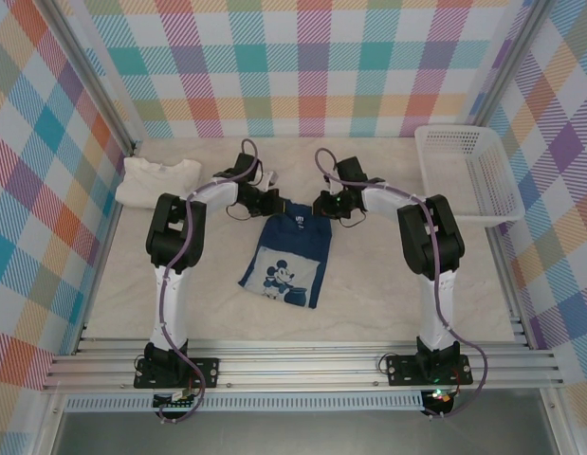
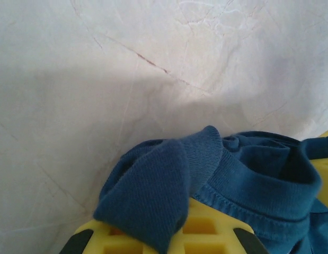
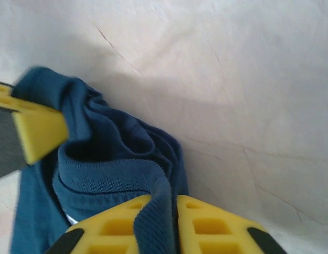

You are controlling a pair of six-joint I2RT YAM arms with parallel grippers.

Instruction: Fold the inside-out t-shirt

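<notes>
The inside-out t-shirt [image 1: 288,251] lies mid-table as a narrow navy rectangle, a cartoon mouse print showing through its lower half and a small white label [image 1: 300,223] at the neck. My left gripper [image 1: 271,204] is at the collar's left end, shut on a fold of ribbed neckband [image 2: 153,201] between its yellow fingers [image 2: 206,235]. At the collar's right end my right gripper [image 1: 323,206] is closing on the neckband edge [image 3: 156,222], which stands up between its yellow fingers [image 3: 211,227]. The left gripper's yellow finger [image 3: 39,132] shows across the bunched collar [image 3: 111,143].
A cream-white folded shirt [image 1: 158,180] lies at the back left. A white mesh basket [image 1: 464,171] stands at the back right. Checkered walls enclose three sides, and aluminium rails [image 1: 302,365] run along the near edge. Pale marbled tabletop [image 2: 126,79] lies beyond the collar.
</notes>
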